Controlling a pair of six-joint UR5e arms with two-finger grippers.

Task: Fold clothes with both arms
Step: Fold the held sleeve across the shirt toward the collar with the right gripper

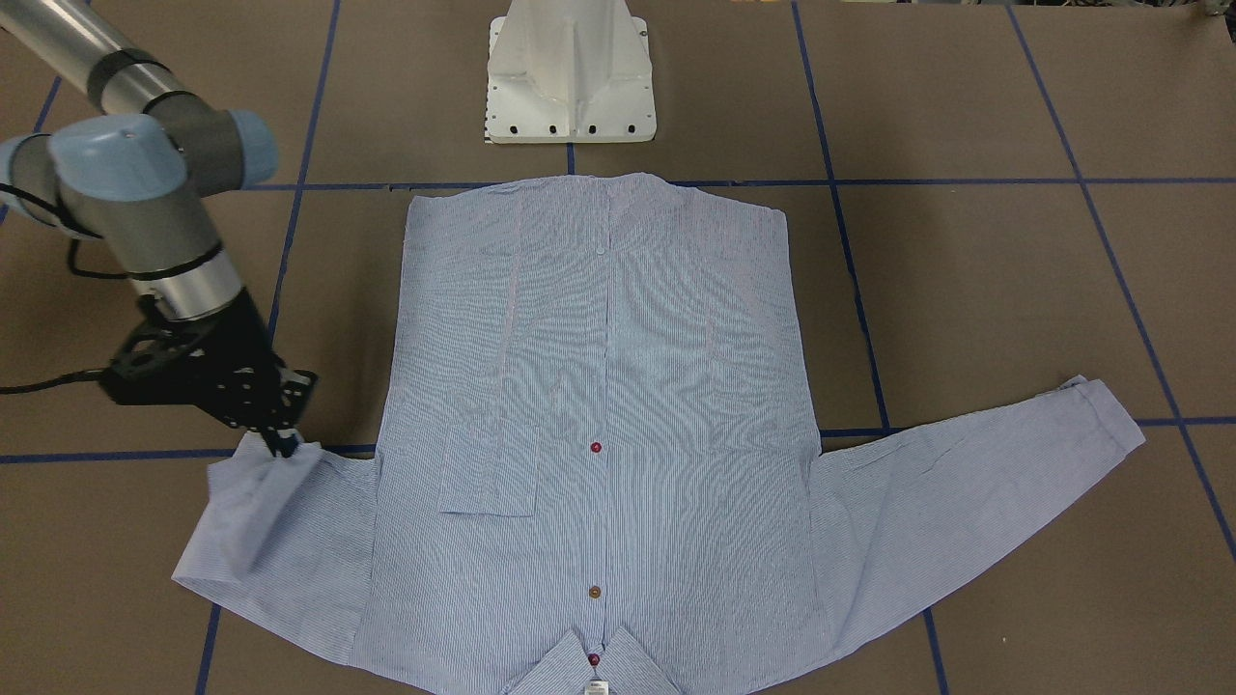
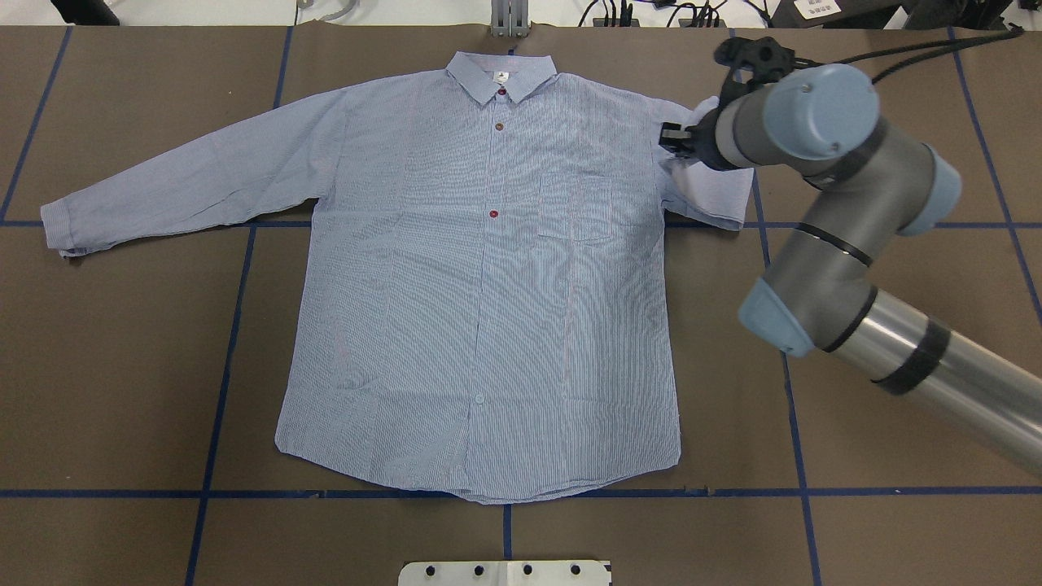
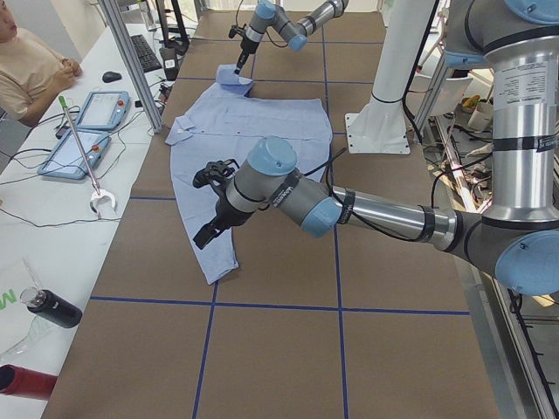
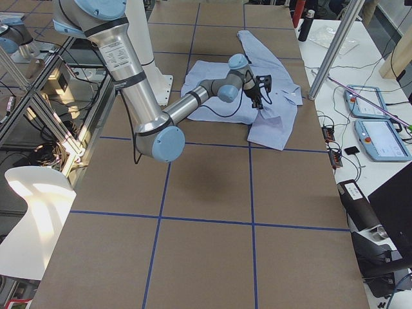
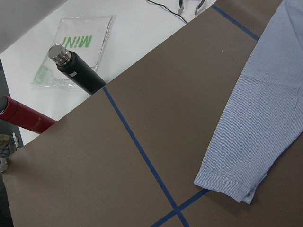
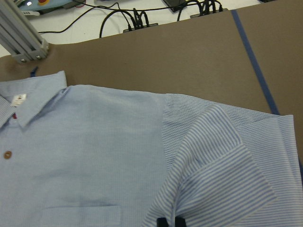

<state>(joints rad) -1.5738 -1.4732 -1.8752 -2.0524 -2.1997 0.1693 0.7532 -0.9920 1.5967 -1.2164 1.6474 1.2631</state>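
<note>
On my left side, the left-side sleeve [image 2: 187,171] of the shirt [image 2: 480,309] lies stretched out flat on the brown table [image 2: 122,366], and its cuff [image 5: 232,184] is near a crossing of the blue tape lines. My left gripper [image 3: 203,237] hangs high above this sleeve. Only the side camera shows it, and its fingers are spread.

In the middle, the shirt body lies face up and buttoned, with the collar [image 2: 501,75] at the far edge from me and the hem near my base.

On my right side, my right gripper [image 2: 680,142] pinches the cloth of the right-side sleeve [image 2: 708,191]. This sleeve is doubled over itself, just beside the shoulder seam.

I judge the step in hand is folding the right-side sleeve inward. Next, I think I must carry the pinched cloth across the chest, lay it without wrinkles and release it there. The left gripper should then take its cuff and do the same.
</note>
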